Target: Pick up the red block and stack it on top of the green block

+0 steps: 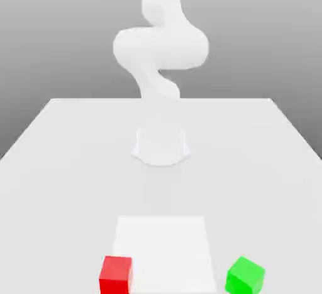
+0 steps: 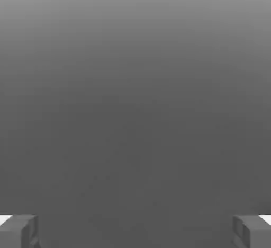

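Two fingers (image 2: 16,232) are parted, empty; the red block (image 1: 116,275), toward the exterior view's seven o'clock, could be stacked crooked, the green block (image 1: 245,276), toward five, being skewed.

In front of me, one block (image 1: 116,276) sits near left on the table (image 1: 82,186), another (image 1: 245,276) near right.
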Tool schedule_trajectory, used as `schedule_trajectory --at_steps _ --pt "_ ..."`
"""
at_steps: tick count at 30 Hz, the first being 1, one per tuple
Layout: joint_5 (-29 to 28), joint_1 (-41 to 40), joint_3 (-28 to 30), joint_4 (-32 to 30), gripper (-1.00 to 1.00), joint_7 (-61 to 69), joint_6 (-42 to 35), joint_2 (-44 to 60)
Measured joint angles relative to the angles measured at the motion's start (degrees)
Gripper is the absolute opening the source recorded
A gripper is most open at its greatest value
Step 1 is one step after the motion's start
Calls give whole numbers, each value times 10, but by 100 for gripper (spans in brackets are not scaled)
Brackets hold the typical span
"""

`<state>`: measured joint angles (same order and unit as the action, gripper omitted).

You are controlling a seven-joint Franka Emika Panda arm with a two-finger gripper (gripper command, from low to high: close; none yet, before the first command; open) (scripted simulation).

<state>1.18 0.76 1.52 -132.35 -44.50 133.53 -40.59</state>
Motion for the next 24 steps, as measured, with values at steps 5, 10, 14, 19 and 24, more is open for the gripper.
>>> schedule_trajectory --at_steps 5,10,14,19,24 --pt "24 14 29 -12 0 27 36 108" --pt "47 21 50 -23 0 53 70 212" --pt "62 23 61 -32 0 72 98 296" --pt "70 15 68 -44 0 87 133 398" --pt "55 7 75 -56 0 86 170 498"
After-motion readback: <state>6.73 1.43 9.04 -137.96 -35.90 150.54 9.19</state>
